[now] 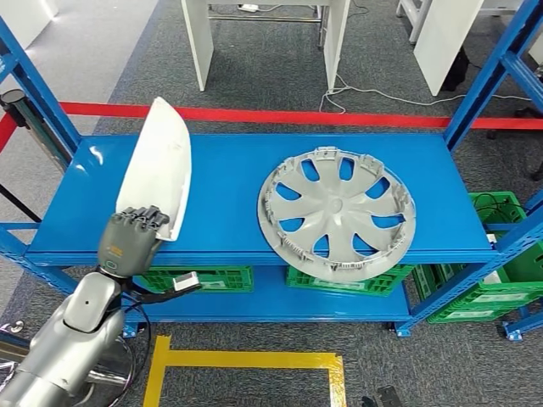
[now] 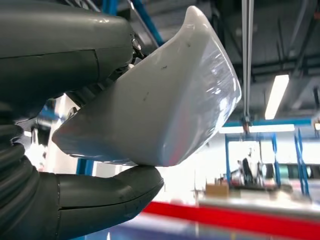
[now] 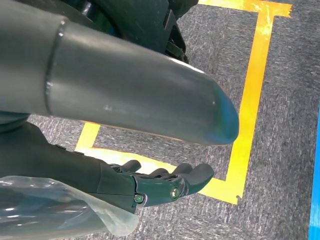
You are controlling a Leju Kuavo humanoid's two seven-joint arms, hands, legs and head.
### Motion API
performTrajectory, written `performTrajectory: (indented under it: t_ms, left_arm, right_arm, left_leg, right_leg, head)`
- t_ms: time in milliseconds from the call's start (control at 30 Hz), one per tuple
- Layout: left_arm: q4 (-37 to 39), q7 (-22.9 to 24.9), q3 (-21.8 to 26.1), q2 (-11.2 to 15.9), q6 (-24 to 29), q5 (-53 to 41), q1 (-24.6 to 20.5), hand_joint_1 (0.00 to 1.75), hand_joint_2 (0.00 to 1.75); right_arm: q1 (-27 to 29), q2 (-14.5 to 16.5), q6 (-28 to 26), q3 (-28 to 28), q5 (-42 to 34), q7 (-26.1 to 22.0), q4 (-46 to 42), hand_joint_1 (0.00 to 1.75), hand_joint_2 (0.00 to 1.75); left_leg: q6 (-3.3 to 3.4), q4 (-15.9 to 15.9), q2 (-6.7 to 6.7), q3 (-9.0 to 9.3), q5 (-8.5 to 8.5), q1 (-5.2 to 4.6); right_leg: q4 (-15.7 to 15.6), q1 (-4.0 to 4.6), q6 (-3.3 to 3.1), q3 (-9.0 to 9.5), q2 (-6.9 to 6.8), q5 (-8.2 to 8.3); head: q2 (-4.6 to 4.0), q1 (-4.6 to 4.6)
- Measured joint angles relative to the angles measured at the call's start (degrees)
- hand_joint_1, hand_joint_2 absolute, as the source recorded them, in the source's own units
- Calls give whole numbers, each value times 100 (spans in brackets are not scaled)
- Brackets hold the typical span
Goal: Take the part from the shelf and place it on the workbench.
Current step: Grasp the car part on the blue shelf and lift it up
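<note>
- Blue shelf (image 1: pixel 231 229) on grey carpet, a wheel cover (image 1: pixel 336 212) lying at its right.
- Left hand (image 1: pixel 131 240) grips the white part (image 1: pixel 157 165) above the shelf's left end.
- Right hand (image 3: pixel 162 182) hangs over the floor, fingers apart, holding nothing.

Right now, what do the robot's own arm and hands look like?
The left arm is smooth silver metal with rounded segments and a black cable at the wrist. The left hand is dark grey with a small orange marking on its back. The right hand is dark grey too, with a thick thumb and small screws.

Silver arm (image 1: pixel 61 343); dark grey robot hand (image 1: pixel 131 240); ribbed wrist cover (image 2: pixel 15 170).
</note>
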Motion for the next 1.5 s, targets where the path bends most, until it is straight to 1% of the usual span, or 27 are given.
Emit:
performTrajectory:
  t_ms: [233, 433, 533, 767, 800, 867, 900, 933, 967, 1000, 1033, 1067, 1100, 1133, 1167, 1200, 1233, 1267, 1300, 1333, 1367, 1400, 1433, 1467, 1500]
  left_arm:
    - [-669, 120, 110, 257, 8, -412, 7, 175, 175]
    - [-1195, 123, 236, 495, 10, -397, -11, 175, 175]
    - [-1320, 124, 257, 535, 11, -302, 11, 175, 175]
    - [-1342, 113, 298, 518, 8, 93, 146, 175, 175]
    - [-1342, 108, 303, 516, 9, 108, 165, 175, 175]
    - [-1342, 106, 328, 503, 13, 110, 193, 175, 175]
    - [-1341, 106, 342, 494, 16, 102, 200, 175, 175]
    - [-1341, 106, 355, 484, 20, 85, 206, 175, 175]
    - [-1340, 106, 361, 477, 22, 64, 215, 175, 175]
    - [-1340, 106, 367, 473, 24, 40, 229, 175, 175]
    - [-1340, 106, 369, 469, 25, 20, 247, 175, 175]
    - [-1340, 106, 370, 465, 25, 8, 267, 175, 175]
    - [-1340, 106, 371, 461, 25, 1, 280, 175, 175]
    - [-1340, 106, 373, 457, 25, -2, 289, 175, 175]
    - [-1340, 106, 375, 457, 25, -4, 293, 175, 175]
    - [-1342, 107, 380, 461, 25, -9, 292, 175, 175]
    - [-1346, 107, 382, 466, 25, -18, 294, 175, 175]
    - [-1351, 107, 384, 472, 26, -30, 296, 175, 175]
    - [-1356, 108, 386, 478, 27, -42, 297, 175, 175]
    - [-1359, 110, 386, 481, 28, -50, 301, 175, 175]
    - [-1360, 113, 389, 488, 28, -55, 302, 175, 175]
    - [-1360, 116, 392, 496, 28, -57, 304, 175, 175]
    - [-1359, 118, 395, 504, 27, -57, 305, 175, 175]
    - [-1360, 120, 399, 511, 27, -58, 306, 175, 175]
    - [-1360, 120, 401, 514, 27, -59, 309, 175, 175]
  right_arm:
    - [3, 0, -4, -10, -13, -25, 0, 0, 0]
    - [16, 0, -9, -44, -39, -57, 0, 0, 0]
    - [20, 0, -10, -71, -56, -79, 0, 0, 0]
    - [26, 0, -40, -100, -54, -119, 0, 0, 0]
    - [27, 6, -44, -103, -48, -121, 0, 0, 0]
    - [28, 20, -58, -108, -38, -125, 0, 0, 0]
    - [27, 25, -67, -109, -35, -127, 0, 0, 0]
    - [24, 24, -77, -111, -33, -129, 0, 0, 0]
    - [24, 20, -86, -113, -31, -130, 1, 0, 0]
    - [25, 20, -94, -114, -29, -131, 1, 0, 0]
    - [30, 21, -100, -115, -28, -131, 1, 0, 0]
    - [34, 21, -106, -115, -26, -131, 2, 0, 0]
    - [36, 21, -113, -115, -26, -131, 1, 0, 0]
    - [33, 21, -119, -115, -26, -131, 1, 0, 0]
    - [28, 22, -128, -115, -28, -131, 1, 0, 0]
    - [22, 27, -140, -116, -30, -130, 1, 0, 0]
    - [12, 33, -159, -116, -28, -125, 1, 0, 0]
    - [2, 39, -182, -116, -26, -116, 1, 0, 0]
    - [-4, 43, -204, -117, -22, -105, 1, 0, 0]
    - [-9, 43, -225, -118, -19, -91, 1, 0, 0]
    - [-11, 43, -242, -119, -18, -79, 1, 0, 0]
    - [-14, 42, -252, -120, -16, -71, 2, 0, 0]
    - [-19, 42, -261, -122, -15, -65, 2, 0, 0]
    - [-27, 43, -268, -124, -13, -60, 2, 0, 0]
    - [-32, 43, -281, -124, -10, -52, 2, 0, 0]
  left_leg:
    - [-2, 0, 0, 0, 2, 0]
    - [-2, 0, 0, 0, 2, 0]
    - [-2, 0, 0, 0, 1, 0]
    - [-1, 3, 0, -1, 0, -3]
    - [15, 11, 0, -5, 4, -15]
    - [96, -104, 19, 51, 94, -3]
    - [148, -179, 34, 81, 154, 8]
    - [183, -257, 49, 109, 210, 27]
    - [196, -272, 59, 105, 233, 30]
    - [204, -267, 62, 92, 240, 32]
    - [199, -248, 63, 79, 236, 35]
    - [183, -221, 65, 70, 224, 43]
    - [153, -181, 64, 59, 201, 61]
    - [108, -122, 64, 46, 163, 87]
    - [49, -39, 61, 18, 110, 108]
    - [-16, 72, 56, -34, 53, 117]
    - [-71, 185, 49, -94, 3, 117]
    - [-115, 277, 42, -157, -25, 109]
    - [-145, 339, 37, -206, -35, 105]
    - [-164, 368, 34, -234, -41, 111]
    - [-183, 408, 33, -267, -88, 120]
    - [-200, 522, 31, -316, -216, 130]
    - [-216, 737, 28, -394, -412, 137]
    - [-227, 1051, 27, -497, -655, 139]
    - [-229, 1405, 26, -599, -883, 138]
  right_leg:
    - [2, 0, 0, -1, 1, 0]
    - [2, 0, 0, -2, 0, 0]
    - [2, 0, 0, -2, 0, 0]
    - [-1, -1, 1, -1, 0, 2]
    - [-22, -11, 19, 4, -2, 17]
    - [-34, -3, 54, -14, 5, -9]
    - [49, 7, 59, -68, 11, -100]
    - [269, 26, 43, -179, 20, -260]
    - [597, 34, 24, -337, 22, -439]
    - [1001, 30, 13, -523, 25, -600]
    - [1336, 19, 15, -688, 24, -670]
    - [1500, 4, 26, -783, 19, -626]
    - [1454, -17, 45, -787, 10, -478]
    - [1198, -43, 71, -692, -5, -260]
    - [888, -62, 106, -558, -22, -107]
    - [641, -68, 117, -435, -24, -3]
    - [493, -72, 105, -366, -19, 13]
    - [478, -64, 71, -357, -5, -39]
    - [513, -57, 17, -381, 13, -52]
    - [532, -61, -31, -424, 15, -68]
    - [549, -58, -79, -462, 16, -57]
    - [550, -57, -126, -502, 13, -31]
    - [547, -52, -175, -547, 9, 1]
    - [547, -36, -216, -588, 5, 34]
    - [547, -18, -245, -633, 2, 68]
  head:
    - [-1, 1]
    - [-1, 0]
    - [-1, 1]
    - [-1, 1]
    - [-1, 0]
    - [-1, 2]
    - [-1, 12]
    - [-1, 29]
    - [0, 46]
    - [0, 59]
    - [0, 66]
    - [-1, 66]
    - [-1, 67]
    - [-1, 68]
    - [-1, 70]
    - [0, 89]
    - [0, 102]
    - [0, 109]
    - [0, 113]
    - [0, 101]
    - [0, 82]
    - [0, 69]
    - [0, 52]
    - [0, 33]
    - [0, 26]
